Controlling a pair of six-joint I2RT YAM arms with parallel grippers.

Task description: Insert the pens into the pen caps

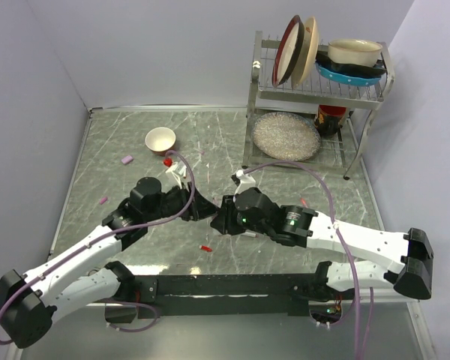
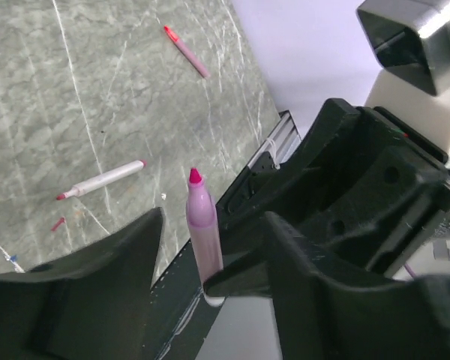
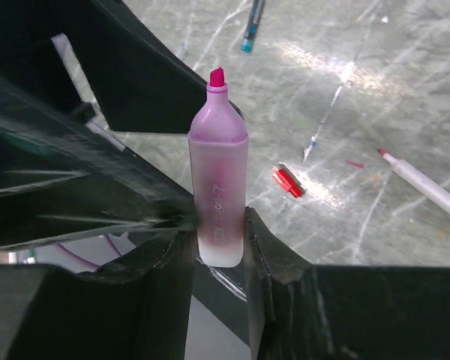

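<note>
Top view: The left gripper (image 1: pixel 197 204) and right gripper (image 1: pixel 222 217) are meeting nose to nose over the grey marbled table (image 1: pixel 135 225). A thick lilac plastic cap (image 1: pixel 127 159) is lying well apart, near a round cream bowl (image 1: pixel 160 139).
Left wrist: The left gripper (image 2: pixel 214 221) is standing part-open. Its fingers are flanking the upright lilac plastic highlighter pen (image 2: pixel 202 225), seemingly without touching it.
Right wrist: The right gripper (image 3: pixel 221 244) is pinching the highlighter pen (image 3: pixel 219 180) by its base, magenta tip up.
Doing it well: This is likely a handover. The left fingers should take the mid-barrel squarely, clear of the tip, while the right gripper is holding firm.
</note>
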